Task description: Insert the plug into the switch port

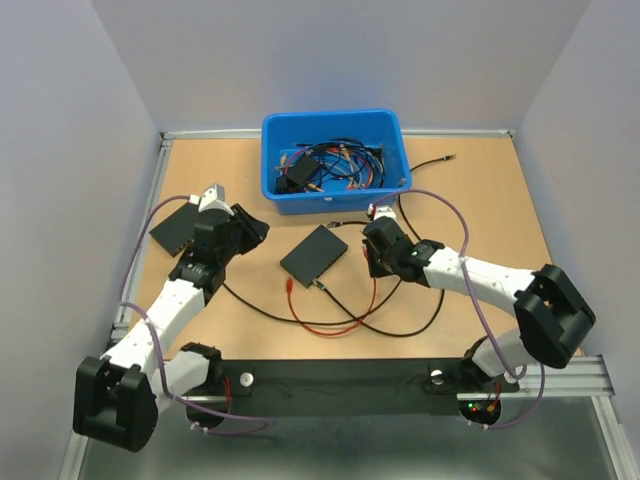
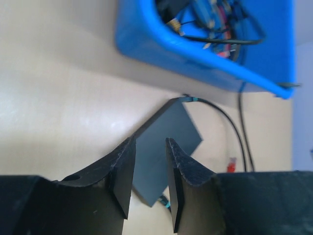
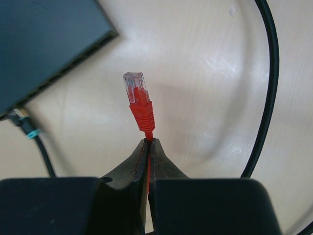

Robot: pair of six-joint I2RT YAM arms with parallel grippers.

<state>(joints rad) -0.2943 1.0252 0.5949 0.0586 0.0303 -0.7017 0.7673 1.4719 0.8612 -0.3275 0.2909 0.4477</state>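
Note:
The plug [image 3: 138, 100] has a clear tip and a red boot and ends a thin red cable [image 1: 330, 322]. My right gripper [image 3: 148, 142] is shut on the cable just behind the boot. The plug sticks out ahead of the fingertips, above the table. The switch [image 3: 44, 44] is a flat black box at the upper left of the right wrist view; its port edge faces the plug with a gap between them. It lies mid-table in the top view [image 1: 314, 255]. My left gripper [image 2: 149, 147] is open and empty, just left of the switch [image 2: 168, 129].
A blue bin [image 1: 335, 158] of cables stands at the back. A second black box [image 1: 175, 225] lies at the far left. Black cables [image 3: 266, 98] loop on the table around the switch; one with a teal band [image 3: 30, 133] enters it. A loose red cable end [image 2: 232, 164] lies nearby.

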